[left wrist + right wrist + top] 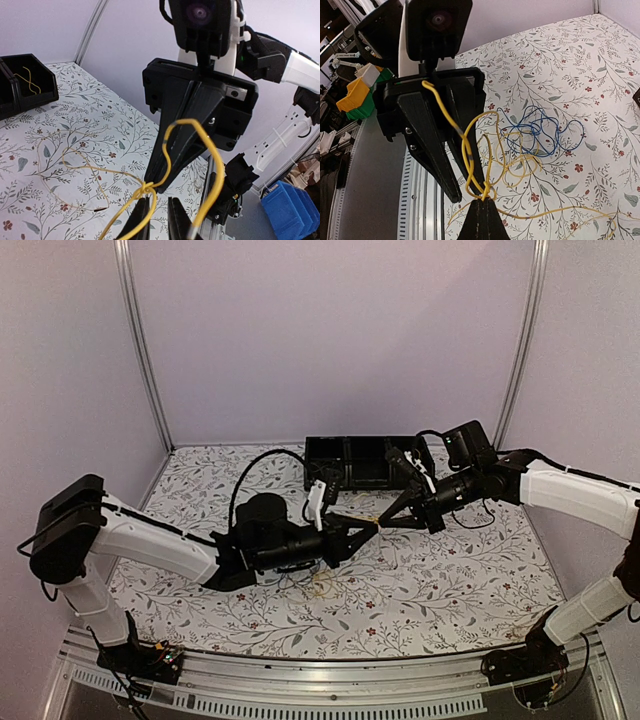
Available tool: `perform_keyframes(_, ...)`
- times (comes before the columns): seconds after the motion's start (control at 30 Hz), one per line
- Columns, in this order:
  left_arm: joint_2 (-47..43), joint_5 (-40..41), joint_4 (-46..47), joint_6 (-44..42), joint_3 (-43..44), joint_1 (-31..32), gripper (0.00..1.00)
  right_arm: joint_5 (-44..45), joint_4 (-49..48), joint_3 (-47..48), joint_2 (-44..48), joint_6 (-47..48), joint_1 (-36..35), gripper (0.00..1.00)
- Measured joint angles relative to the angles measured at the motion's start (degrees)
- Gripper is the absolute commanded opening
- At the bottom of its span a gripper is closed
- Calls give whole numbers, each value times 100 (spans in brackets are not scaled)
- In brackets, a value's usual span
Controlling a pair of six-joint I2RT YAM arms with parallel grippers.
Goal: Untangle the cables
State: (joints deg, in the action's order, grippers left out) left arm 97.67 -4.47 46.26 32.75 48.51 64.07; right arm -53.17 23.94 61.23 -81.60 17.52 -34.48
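At the left, the left gripper (161,207) holds its fingers (177,220) slightly apart beside the yellow cable (167,145), which hangs in the air. The right gripper (482,205) pinches this cable's knot with its fingers pressed together. A blue cable (540,132) lies on the counter (450,580).

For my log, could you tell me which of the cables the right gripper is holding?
The bright yellow cable, pinched in the right gripper above the table; the blue cable lies loose on it.
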Motion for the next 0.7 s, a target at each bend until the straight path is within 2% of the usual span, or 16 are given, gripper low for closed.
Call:
perform_keyframes(0.13,20,-131,144,87,0,-66,9,-31,-2,0,0,0,0,0)
perform_keyframes(0.6,192,-396,195,221,127,-216,17,-308,0,0,0,7,28,0)
perform_keyframes(0.7,216,-409,195,234,146,-229,13,-310,0,-2,0,7,42,0)
